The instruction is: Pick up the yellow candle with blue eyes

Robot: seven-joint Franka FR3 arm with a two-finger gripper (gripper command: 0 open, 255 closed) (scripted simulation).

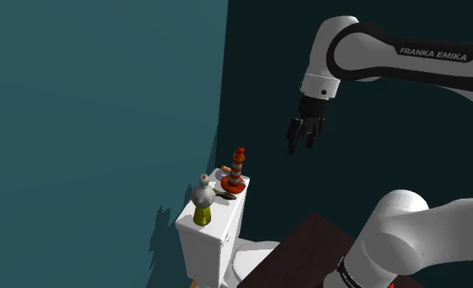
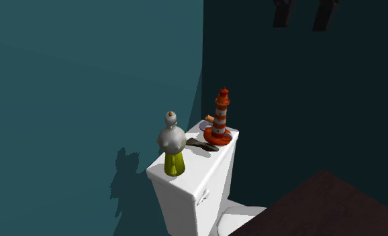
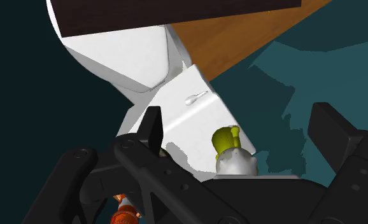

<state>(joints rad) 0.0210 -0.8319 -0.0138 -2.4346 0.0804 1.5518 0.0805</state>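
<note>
Yellow-based and grey-topped, the candle (image 1: 202, 204) stood lower left in the shoulder view, on the toilet tank (image 1: 210, 244). Your pincer (image 1: 301, 147) hung wide open, well above. You risked toppling the candle off the lid, or clipping the red striped lighthouse (image 1: 237, 172) and the dark flat piece (image 1: 225, 194) near it.

Both exterior views high above toilet tank (image 1: 209, 244)

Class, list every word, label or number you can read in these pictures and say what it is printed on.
"FRANKA EMIKA": on the upper link of the arm, shoulder view.
No readable text on the candle, the lighthouse figure or the toilet tank.
</note>
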